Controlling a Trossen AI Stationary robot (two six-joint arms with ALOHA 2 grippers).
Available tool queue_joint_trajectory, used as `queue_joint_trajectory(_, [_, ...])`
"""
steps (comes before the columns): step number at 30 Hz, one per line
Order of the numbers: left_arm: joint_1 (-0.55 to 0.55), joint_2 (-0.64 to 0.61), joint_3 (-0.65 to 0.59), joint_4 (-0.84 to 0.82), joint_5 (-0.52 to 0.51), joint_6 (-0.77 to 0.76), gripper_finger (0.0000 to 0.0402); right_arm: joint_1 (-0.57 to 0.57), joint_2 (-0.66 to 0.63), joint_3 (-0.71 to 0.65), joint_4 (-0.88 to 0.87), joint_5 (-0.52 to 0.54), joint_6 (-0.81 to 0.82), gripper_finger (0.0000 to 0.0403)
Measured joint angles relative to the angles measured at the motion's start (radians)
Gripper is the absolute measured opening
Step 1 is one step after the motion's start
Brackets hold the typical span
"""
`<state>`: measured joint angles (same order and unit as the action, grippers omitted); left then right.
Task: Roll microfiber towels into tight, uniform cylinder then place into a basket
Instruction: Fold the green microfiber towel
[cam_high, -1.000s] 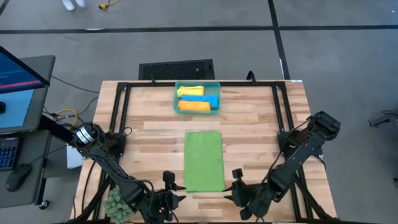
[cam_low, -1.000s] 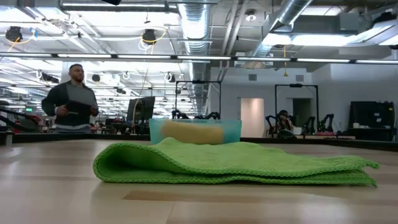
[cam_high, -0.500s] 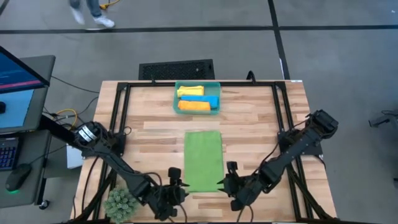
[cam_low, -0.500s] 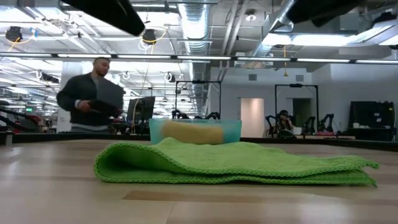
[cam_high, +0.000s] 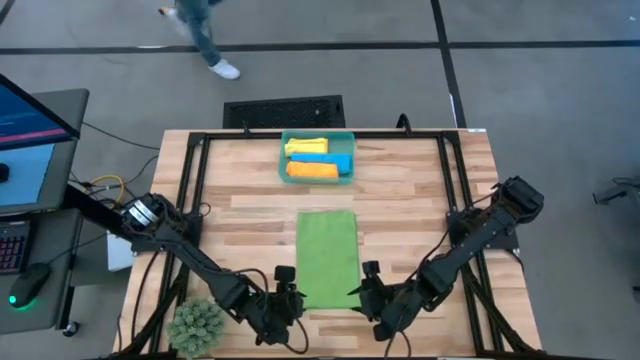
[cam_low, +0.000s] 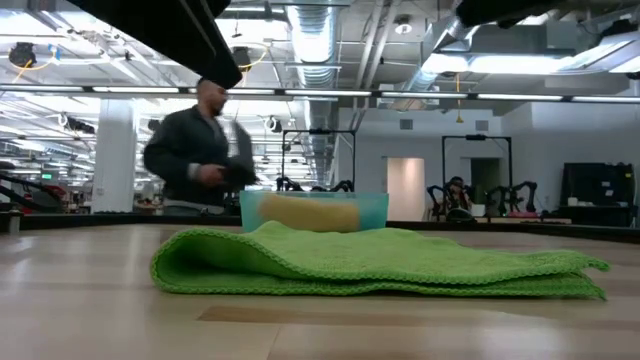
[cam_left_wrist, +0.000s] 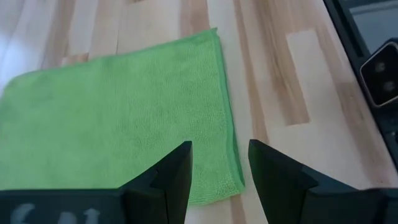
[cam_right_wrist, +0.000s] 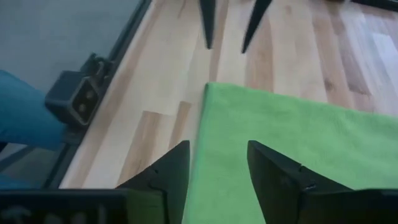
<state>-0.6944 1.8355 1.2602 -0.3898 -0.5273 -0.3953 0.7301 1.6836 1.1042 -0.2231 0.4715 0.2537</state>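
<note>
The green towel (cam_high: 327, 258) lies on the table folded into a long strip that runs from near to far; in the low view (cam_low: 370, 262) it shows as stacked layers. My left gripper (cam_high: 286, 287) is open above the towel's near left corner (cam_left_wrist: 231, 179). My right gripper (cam_high: 363, 284) is open above its near right corner (cam_right_wrist: 210, 93). Neither touches it. The teal basket (cam_high: 283, 160) stands at the far middle and holds the rolled yellow towel (cam_high: 306, 146), blue towel (cam_high: 340, 161) and orange towel (cam_high: 312, 171).
A black frame (cam_high: 190, 190) runs along the table's sides. A green plant-like tuft (cam_high: 195, 325) sits at the near left corner. A dark grate (cam_high: 283, 110) lies on the floor behind the table. A person (cam_low: 205, 150) walks past beyond the far edge.
Both grippers have come in from the table's near edge toward the green towel's near end, the left toward the right and the right toward the left. The towel has not moved. The person behind the table has walked to the right.
</note>
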Motion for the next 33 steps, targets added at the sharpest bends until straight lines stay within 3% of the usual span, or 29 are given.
queue_joint_trajectory(8, [-0.042, 0.000, 0.000, 0.138, -0.008, -0.056, 0.0151, 0.094, 0.005, 0.000, 0.044, 0.001, 0.056, 0.0181])
queue_joint_trajectory(18, [-0.114, 0.000, 0.003, 0.428, -0.046, 0.127, 0.0151, 0.206, 0.006, 0.000, 0.205, 0.046, -0.018, 0.0159])
queue_joint_trajectory(28, [-0.124, -0.001, 0.146, 0.261, -0.102, 0.194, 0.0151, 0.256, 0.007, 0.000, 0.270, 0.094, -0.027, 0.0148])
queue_joint_trajectory(33, [-0.125, -0.002, 0.165, 0.129, -0.193, 0.202, 0.0151, 0.253, 0.007, 0.000, 0.243, 0.110, -0.027, 0.0155])
